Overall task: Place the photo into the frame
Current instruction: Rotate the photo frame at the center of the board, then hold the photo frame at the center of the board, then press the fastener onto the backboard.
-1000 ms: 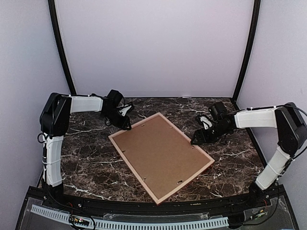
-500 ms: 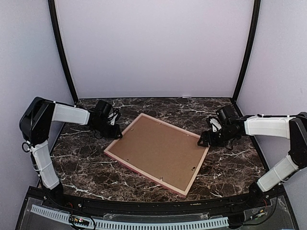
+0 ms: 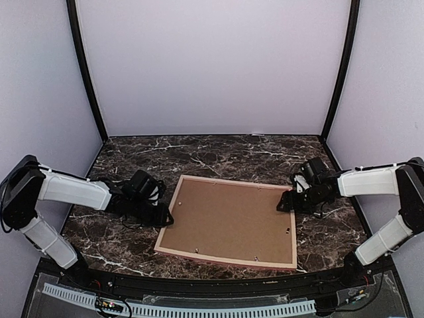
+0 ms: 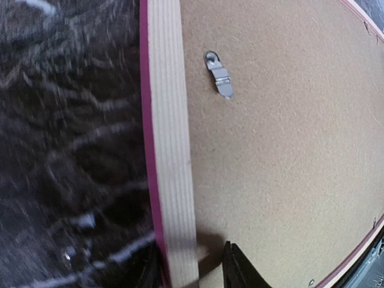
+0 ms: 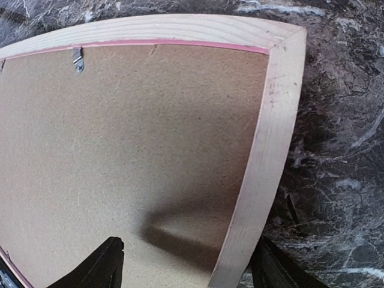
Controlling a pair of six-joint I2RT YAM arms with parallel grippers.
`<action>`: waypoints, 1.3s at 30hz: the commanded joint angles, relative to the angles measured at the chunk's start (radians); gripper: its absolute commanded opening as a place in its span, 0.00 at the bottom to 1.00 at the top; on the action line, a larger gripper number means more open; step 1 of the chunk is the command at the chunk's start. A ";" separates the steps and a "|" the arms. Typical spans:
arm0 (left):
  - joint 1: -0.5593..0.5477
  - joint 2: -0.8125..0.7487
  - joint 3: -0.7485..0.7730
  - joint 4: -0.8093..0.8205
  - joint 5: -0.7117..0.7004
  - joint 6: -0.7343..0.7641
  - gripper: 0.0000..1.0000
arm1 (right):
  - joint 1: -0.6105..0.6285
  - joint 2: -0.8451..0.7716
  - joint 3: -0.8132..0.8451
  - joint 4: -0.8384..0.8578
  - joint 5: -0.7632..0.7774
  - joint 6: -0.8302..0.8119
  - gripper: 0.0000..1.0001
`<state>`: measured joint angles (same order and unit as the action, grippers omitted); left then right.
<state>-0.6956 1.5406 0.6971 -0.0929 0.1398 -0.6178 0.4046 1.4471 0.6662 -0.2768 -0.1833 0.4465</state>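
Observation:
The frame [image 3: 225, 258] lies face down on the marble table, its pale pink rails around a brown backing board [image 3: 228, 218]. The photo is not in view. My left gripper [image 3: 165, 218] is at the frame's left rail. In the left wrist view [image 4: 192, 273] its jaws straddle the rail [image 4: 171, 150], the outer finger against it and the inner finger a little apart over the board. My right gripper [image 3: 286, 204] is at the right rail near the far right corner. In the right wrist view [image 5: 189, 264] it is wide open across the rail [image 5: 264, 150].
Small metal turn clips [image 4: 219, 75] [image 5: 78, 59] hold the backing board along the rails. Dark marble tabletop [image 3: 218, 152] lies all round the frame. White walls with black corner posts [image 3: 86, 73] close off the back and sides.
The frame has turned counterclockwise and slid toward the near edge, now lying almost square to the table. Both grippers moved with it, the left one down and nearer.

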 commanded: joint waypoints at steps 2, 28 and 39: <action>-0.111 -0.142 -0.106 -0.090 -0.039 -0.139 0.47 | -0.001 0.011 -0.005 0.026 0.037 -0.024 0.67; 0.049 0.103 0.275 -0.281 -0.143 0.177 0.72 | -0.002 0.183 0.112 0.062 -0.013 -0.112 0.28; 0.050 0.164 0.304 -0.294 -0.090 0.185 0.50 | -0.001 0.234 0.132 0.076 -0.032 -0.123 0.27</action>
<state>-0.6415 1.7035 0.9794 -0.3660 0.0074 -0.4477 0.4000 1.6341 0.7975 -0.1917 -0.2100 0.3443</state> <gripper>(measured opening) 0.526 0.275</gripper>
